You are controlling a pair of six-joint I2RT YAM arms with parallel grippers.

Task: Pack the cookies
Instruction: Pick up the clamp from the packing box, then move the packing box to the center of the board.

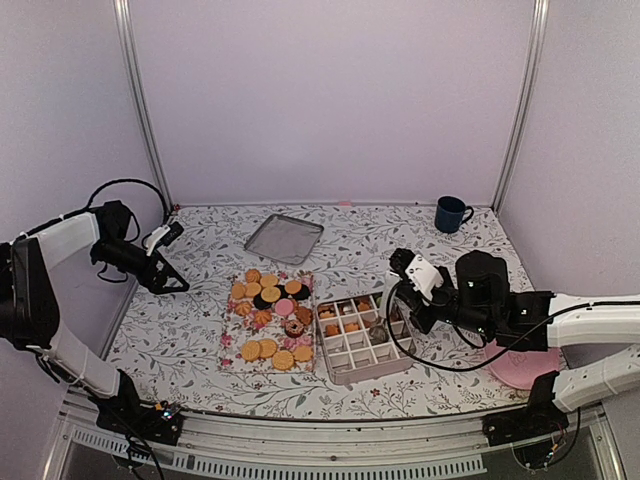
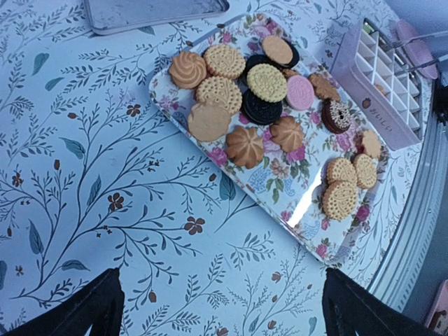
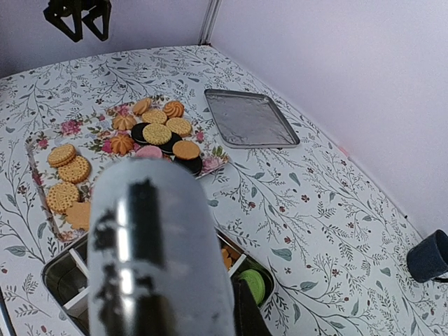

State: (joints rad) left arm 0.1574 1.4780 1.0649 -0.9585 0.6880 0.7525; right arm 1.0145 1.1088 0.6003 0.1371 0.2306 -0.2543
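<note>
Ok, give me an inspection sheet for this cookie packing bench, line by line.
Surface: floral-print tablecloth, no spills seen.
Job's things: round golden, dark and one pink cookies on a floral rectangular tray; white divided box partly filled, a green cookie in one cell.
Clutter: silver metal tray, dark blue mug, pink plate.
Grippers: left gripper open, left of the floral tray; right gripper shut above the box, any hold cannot be told.
Cables: black cable loop by the left arm; second black cable under the right arm.
Surroundings: lilac walls, metal frame posts.
</note>
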